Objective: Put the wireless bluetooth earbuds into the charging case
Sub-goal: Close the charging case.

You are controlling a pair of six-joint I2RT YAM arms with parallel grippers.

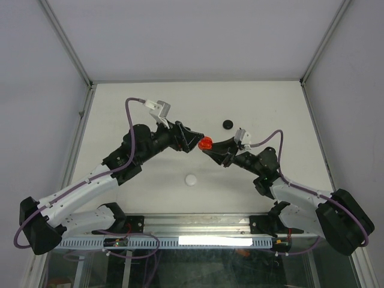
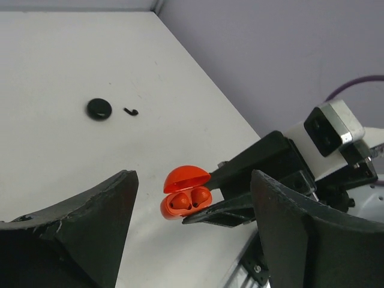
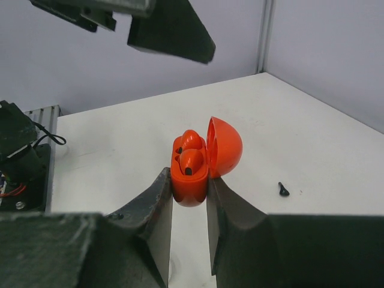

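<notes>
Right gripper (image 3: 189, 183) clamps a glossy red clamshell charging case (image 3: 225, 147), lid open, two red plastic earbuds (image 3: 192, 161) seated inside; left gripper (image 2: 194, 176) hangs released nearby; a tiny black stemmed earbud (image 2: 131, 111) lies loose beside a round black case (image 2: 99, 108), seemingly next.

Red earbuds (image 3: 191, 157) in open case (image 3: 191, 187)

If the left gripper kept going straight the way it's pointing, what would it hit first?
Most likely the open red case held by the right gripper, straight ahead of the left gripper; depth is unclear.
</notes>
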